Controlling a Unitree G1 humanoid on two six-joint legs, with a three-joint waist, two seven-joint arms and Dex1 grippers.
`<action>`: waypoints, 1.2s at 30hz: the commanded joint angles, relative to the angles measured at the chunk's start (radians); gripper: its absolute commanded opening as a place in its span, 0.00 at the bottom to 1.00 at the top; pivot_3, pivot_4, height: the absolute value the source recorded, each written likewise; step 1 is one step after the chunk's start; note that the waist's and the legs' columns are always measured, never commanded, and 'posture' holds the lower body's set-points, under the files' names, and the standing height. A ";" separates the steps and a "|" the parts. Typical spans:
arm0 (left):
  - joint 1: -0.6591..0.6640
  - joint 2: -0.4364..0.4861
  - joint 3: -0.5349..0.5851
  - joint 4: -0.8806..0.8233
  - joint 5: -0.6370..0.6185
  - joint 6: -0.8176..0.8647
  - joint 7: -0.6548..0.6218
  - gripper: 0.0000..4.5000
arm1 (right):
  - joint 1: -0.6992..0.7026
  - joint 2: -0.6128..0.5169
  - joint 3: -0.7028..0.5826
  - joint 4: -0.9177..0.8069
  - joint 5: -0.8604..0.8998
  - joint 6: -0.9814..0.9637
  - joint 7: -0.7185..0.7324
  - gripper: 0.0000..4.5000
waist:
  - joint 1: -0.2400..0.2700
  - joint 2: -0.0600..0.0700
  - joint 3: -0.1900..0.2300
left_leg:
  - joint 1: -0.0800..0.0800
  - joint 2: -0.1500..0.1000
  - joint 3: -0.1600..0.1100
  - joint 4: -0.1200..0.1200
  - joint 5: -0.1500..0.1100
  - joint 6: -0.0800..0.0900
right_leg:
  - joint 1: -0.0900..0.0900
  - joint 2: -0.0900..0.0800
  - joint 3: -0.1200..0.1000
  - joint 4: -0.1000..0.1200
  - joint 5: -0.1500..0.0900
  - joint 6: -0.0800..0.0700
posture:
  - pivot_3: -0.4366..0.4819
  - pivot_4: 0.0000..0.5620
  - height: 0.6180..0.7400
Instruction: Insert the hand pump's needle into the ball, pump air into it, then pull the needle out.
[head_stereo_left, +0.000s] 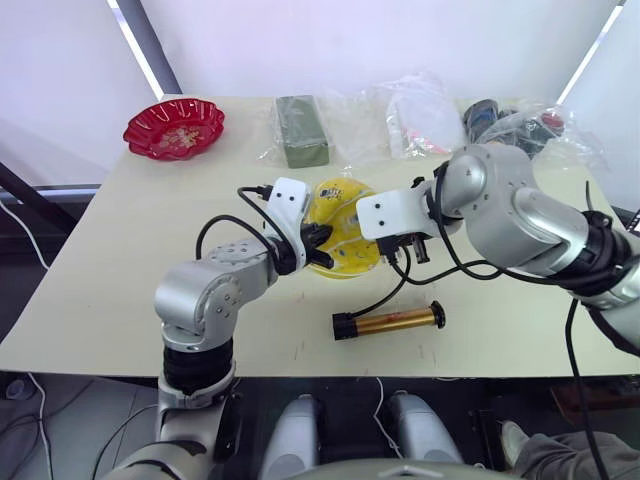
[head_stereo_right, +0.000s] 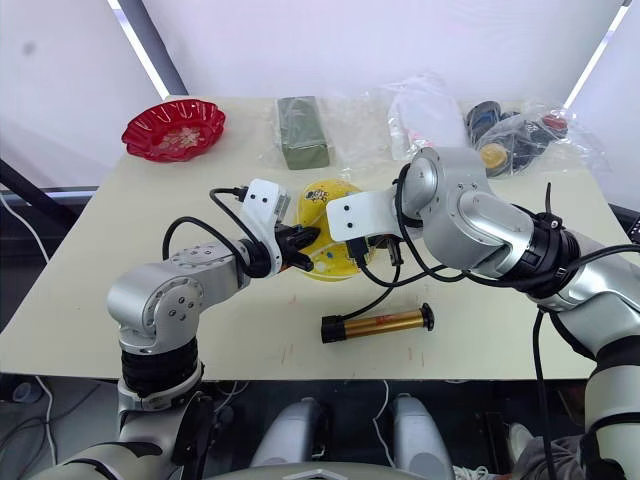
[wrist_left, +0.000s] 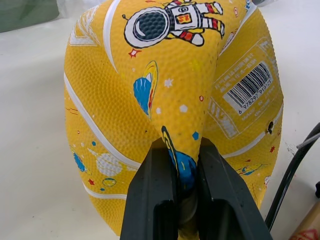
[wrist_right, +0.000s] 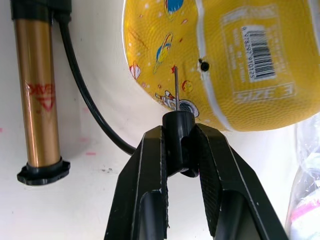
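We have the left gripper (wrist_left: 186, 200) pinching a fold of the deflated ball (wrist_left: 170, 100), apparently to steady it. Right gripper (wrist_right: 180, 150) clamps the needle (wrist_right: 175, 87), tip just beside the valve hole (wrist_right: 203, 65). Hand pump (head_stereo_left: 388, 322) lies near the ball.

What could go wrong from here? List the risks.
1. The needle, held by its black fitting in the right gripper, points beside the valve hole; pushing now could bend it.
2. The left gripper only pinches a fold of the limp ball, which may slip free.
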 joint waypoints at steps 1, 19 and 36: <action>-0.004 -0.005 -0.011 -0.004 0.018 -0.034 0.006 0.00 | -0.030 0.008 -0.007 0.017 -0.038 -0.015 0.003 0.07 | 0.005 0.000 0.000 | 0.000 0.000 0.000 0.000 0.000 0.000 | 0.000 0.000 0.000 0.000 0.000 0.000 | 0.48 0.27 1.00; 0.003 -0.023 -0.024 -0.011 0.043 -0.041 0.011 0.00 | -0.029 0.056 -0.010 0.090 -0.111 -0.051 0.017 0.07 | 0.013 0.000 0.000 | -0.001 -0.003 -0.004 0.000 0.001 -0.002 | 0.000 -0.001 -0.003 0.000 0.000 0.000 | 0.48 0.27 1.00; 0.012 -0.027 -0.023 -0.024 0.049 -0.039 0.009 0.00 | -0.002 0.078 -0.003 0.120 -0.160 -0.052 0.039 0.07 | 0.012 0.000 0.000 | -0.001 -0.004 -0.006 0.000 0.002 -0.003 | 0.001 -0.001 -0.005 0.000 0.000 0.000 | 0.48 0.27 1.00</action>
